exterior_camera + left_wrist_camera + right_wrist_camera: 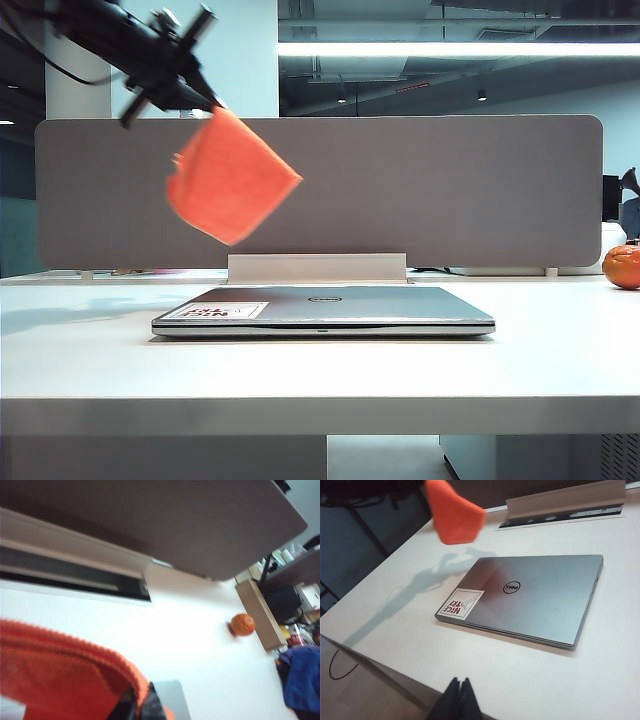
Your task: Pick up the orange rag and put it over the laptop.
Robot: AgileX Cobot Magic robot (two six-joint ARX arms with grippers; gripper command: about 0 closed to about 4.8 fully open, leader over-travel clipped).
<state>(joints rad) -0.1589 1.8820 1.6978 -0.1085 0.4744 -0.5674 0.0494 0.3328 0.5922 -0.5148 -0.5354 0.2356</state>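
Note:
The orange rag hangs in the air by one corner, high above the table, up and left of the laptop. My left gripper is shut on that top corner. In the left wrist view the orange rag fills the near foreground, pinched between the dark fingers of the left gripper. The closed silver laptop lies flat with its round logo and white sticker up, and the orange rag dangles beyond its far corner. My right gripper is shut and empty, hanging over the table's near edge.
A round orange ball sits at the table's far right; the same ball shows in the left wrist view. A grey divider panel stands behind the laptop, with a cable tray at its foot.

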